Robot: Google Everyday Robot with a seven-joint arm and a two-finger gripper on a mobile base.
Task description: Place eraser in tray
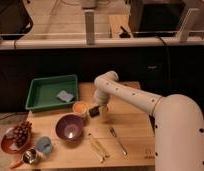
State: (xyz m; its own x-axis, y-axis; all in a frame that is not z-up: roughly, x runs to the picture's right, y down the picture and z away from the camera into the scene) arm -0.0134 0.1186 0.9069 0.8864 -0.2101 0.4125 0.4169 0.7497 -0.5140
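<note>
Camera view: the gripper (101, 113) hangs low over the middle of the surface (135, 125), at the end of the white arm (130, 97) that reaches in from the right edge. Its jaws stand wide and hold nothing. The eraser (94, 111), a small dark block, lies on the surface at the gripper's left side. I cannot tell whether it already sits between the jaws. The orange cup (80, 107) stands just beside the eraser toward the left edge, and the purple bowl (70, 127) is near, toward the front edge. The tray (34, 95) sits in the far left corner, with a blue-grey pad (65, 95) lying in its right part.

The step in hand looks like the grasp. To do it well, the jaws should straddle the eraser squarely, go down almost to the surface, and close without nudging the block into the orange cup. The lift probably needs to clear the cup's rim before the carry toward the far left corner. The release is best over the bare tray floor, left of the pad.
</note>
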